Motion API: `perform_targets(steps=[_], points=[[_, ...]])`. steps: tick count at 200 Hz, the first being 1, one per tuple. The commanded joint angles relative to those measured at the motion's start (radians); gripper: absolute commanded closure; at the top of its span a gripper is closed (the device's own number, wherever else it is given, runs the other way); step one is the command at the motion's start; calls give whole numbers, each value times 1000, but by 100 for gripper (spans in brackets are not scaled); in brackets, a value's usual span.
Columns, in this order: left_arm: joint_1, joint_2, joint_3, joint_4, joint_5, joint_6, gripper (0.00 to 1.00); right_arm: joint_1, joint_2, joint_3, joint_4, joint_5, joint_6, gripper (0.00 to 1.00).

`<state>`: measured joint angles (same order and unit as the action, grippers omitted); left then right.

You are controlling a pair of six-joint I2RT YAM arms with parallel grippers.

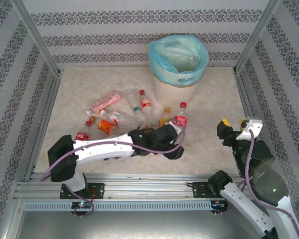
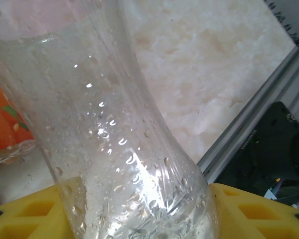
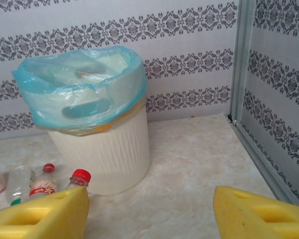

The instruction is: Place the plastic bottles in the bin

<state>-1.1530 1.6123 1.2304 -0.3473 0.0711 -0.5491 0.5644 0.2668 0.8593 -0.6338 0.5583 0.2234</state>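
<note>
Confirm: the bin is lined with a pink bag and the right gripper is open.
Wrong on the bag: the bin is lined with a blue-green bag, not pink; the right wrist view shows it. The right gripper is open.

Bin (image 1: 172, 90): one, with one blue-green bag (image 1: 177, 55) lining it.
Plastic bottles (image 1: 145, 107) on table (image 1: 214, 99): nine or so from overhead. Count is unsure where the pile overlaps and left arm (image 1: 104, 147) covers it.
Red caps among them: three. Green caps: one. Pink labels: one. Orange labels: one.
Beside bin, right wrist view: two red-capped bottles, one clear green-capped.
Arms: two.
Grippers: two, left gripper (image 1: 178, 130) and right gripper (image 1: 236, 124).
Yellow pads (image 3: 259, 214): two per wrist view.
</note>
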Motion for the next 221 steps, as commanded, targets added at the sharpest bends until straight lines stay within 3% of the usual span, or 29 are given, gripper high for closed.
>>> perform_targets(steps=[1,60,81,114,139,177,221], points=[[-16,-96,-69,127,-22,54,59,-4,-13,24,27,-36,47,33],[-16,-321,-261,282,-120,130,65,-5,18,56,68,-185,115,33],[-16,-383,-303,297,-158,174,72,-4,45,61,118,-268,145,33],[-16,-454,-333,266,-241,214,92,-4,111,81,194,-390,169,32],[-16,-499,-350,252,-266,249,99,-6,187,103,228,-469,184,32],[-16,-566,-388,261,-279,300,100,-4,339,183,241,-607,208,32],[-16,-605,-407,263,-241,348,100,-5,510,264,249,-667,224,38]])
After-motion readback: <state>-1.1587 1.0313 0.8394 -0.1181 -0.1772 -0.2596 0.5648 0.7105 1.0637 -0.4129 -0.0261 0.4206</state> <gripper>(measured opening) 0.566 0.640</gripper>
